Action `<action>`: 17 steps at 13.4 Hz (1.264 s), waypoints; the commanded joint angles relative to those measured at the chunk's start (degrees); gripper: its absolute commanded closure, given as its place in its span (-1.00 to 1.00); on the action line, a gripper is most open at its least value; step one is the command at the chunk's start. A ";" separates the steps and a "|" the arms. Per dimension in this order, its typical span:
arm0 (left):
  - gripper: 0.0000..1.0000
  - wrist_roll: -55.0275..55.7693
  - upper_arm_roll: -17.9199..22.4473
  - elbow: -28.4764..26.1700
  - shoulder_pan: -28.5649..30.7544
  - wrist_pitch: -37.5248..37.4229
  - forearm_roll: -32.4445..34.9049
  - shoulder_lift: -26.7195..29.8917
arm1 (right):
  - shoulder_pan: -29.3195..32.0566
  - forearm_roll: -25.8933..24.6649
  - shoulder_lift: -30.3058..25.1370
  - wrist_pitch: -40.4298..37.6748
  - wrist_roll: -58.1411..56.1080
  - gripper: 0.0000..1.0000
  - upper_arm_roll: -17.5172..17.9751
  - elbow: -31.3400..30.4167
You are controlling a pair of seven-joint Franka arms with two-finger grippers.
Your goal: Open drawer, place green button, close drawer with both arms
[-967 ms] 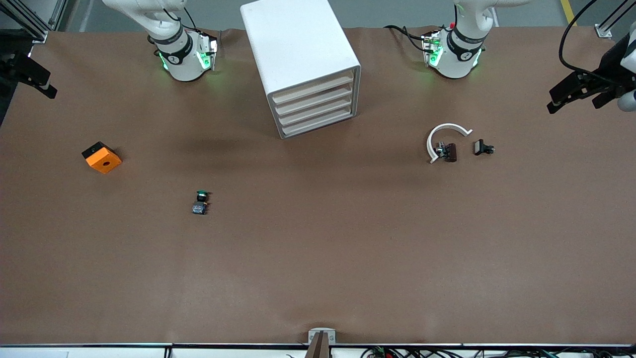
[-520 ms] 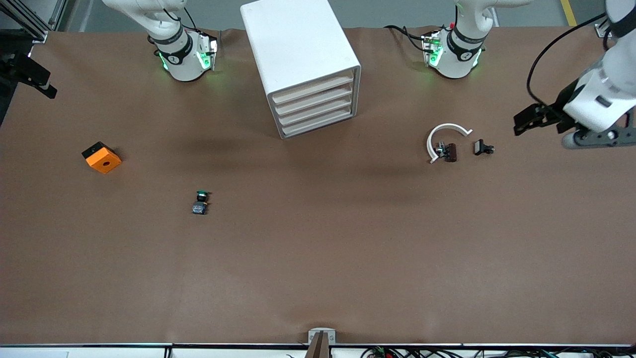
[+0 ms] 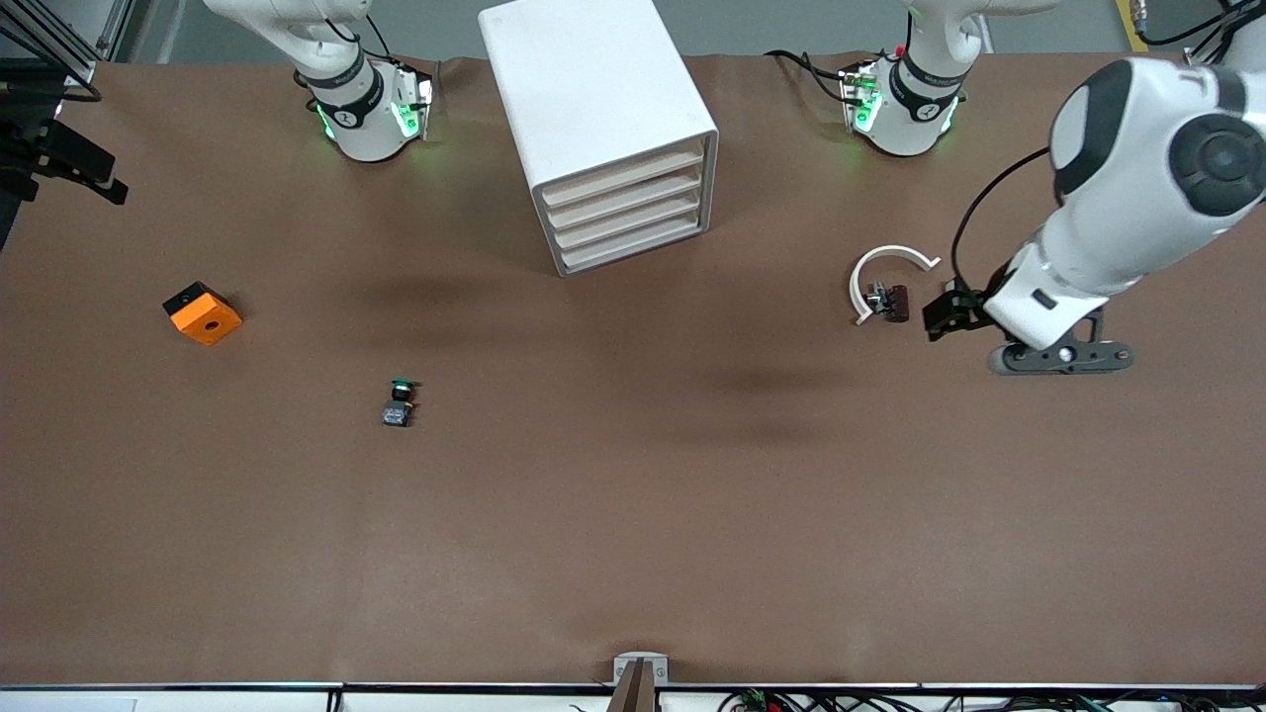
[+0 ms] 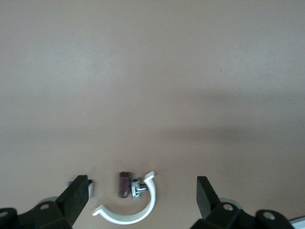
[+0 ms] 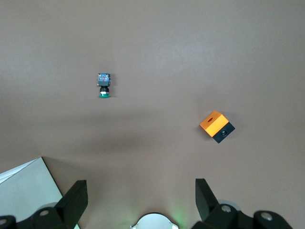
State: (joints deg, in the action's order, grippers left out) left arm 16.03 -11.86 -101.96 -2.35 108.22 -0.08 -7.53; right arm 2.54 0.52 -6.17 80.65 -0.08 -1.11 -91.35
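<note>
1. The small push-button with a green cap and blue-grey base [image 3: 399, 402] lies on the bare brown table [image 3: 633, 554], in the middle band of the frame toward the right arm's end. It lies on its side and nothing touches it.
2. A little farther up the frame, toward the frame edge at the same end, sits the orange cube with a hole [image 3: 203, 313], well apart from the button.
3. The left claw [image 4: 139, 191] hangs with its jaws wide apart and empty over the white C-shaped ring [image 3: 883, 269] and the dark brown part [image 3: 895, 302], toward the left arm's end.
4. At top centre stands the white four-drawer cabinet [image 3: 603, 129], every drawer shut, so the opening step seems not yet begun.
5. The right claw [image 5: 140, 191] waits high above its end of the table, jaws spread, holding nothing.
6. The next move likely calls for the left claw to go down toward the small parts by the white ring.
</note>
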 commanded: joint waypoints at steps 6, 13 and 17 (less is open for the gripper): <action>-1.00 26.82 -6.07 -0.35 -4.31 8.31 0.08 -9.60 | 1.50 -1.13 10.47 -0.15 0.26 -1.00 0.32 2.32; -1.00 62.66 -6.07 2.54 -14.42 12.10 0.61 -19.70 | -0.69 2.27 11.36 9.78 8.75 -1.00 0.67 -4.70; -1.00 75.02 -6.07 4.39 -19.43 12.19 0.52 -24.54 | -2.19 2.99 11.62 19.68 10.54 -1.00 0.67 -11.45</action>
State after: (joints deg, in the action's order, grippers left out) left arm 86.99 -17.93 -100.32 -19.39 120.63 -0.04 -29.51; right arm 0.69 2.94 6.09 95.67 8.85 -0.41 -98.73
